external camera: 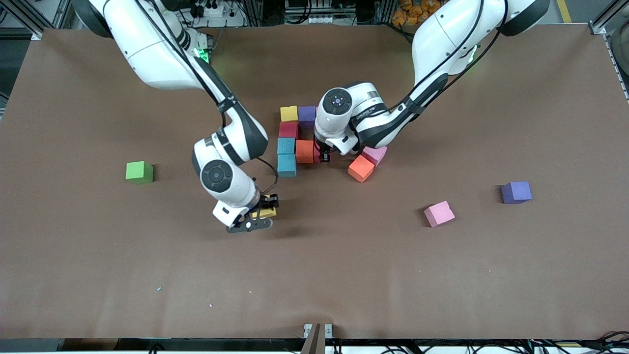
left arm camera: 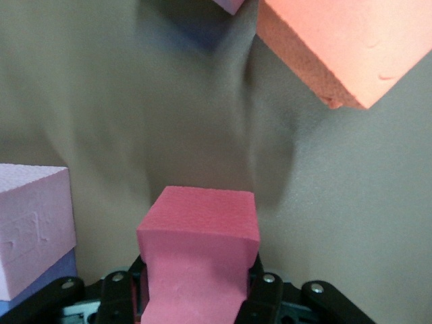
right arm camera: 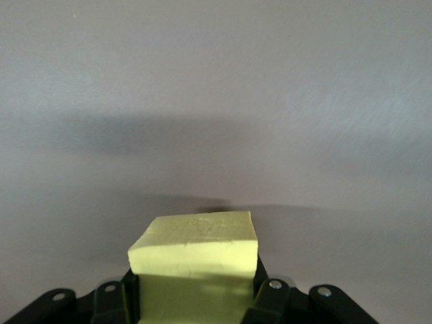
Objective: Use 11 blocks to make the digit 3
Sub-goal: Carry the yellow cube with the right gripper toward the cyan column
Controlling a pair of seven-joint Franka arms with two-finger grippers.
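The right hand (external camera: 261, 215) pinches a yellow block (right arm camera: 196, 260) over bare surface (external camera: 344, 275). The left hand (external camera: 324, 156) squeezes a red block (left arm camera: 199, 253) beside the orange block (external camera: 304, 151) of the cluster; other blocks lie scattered nearby.
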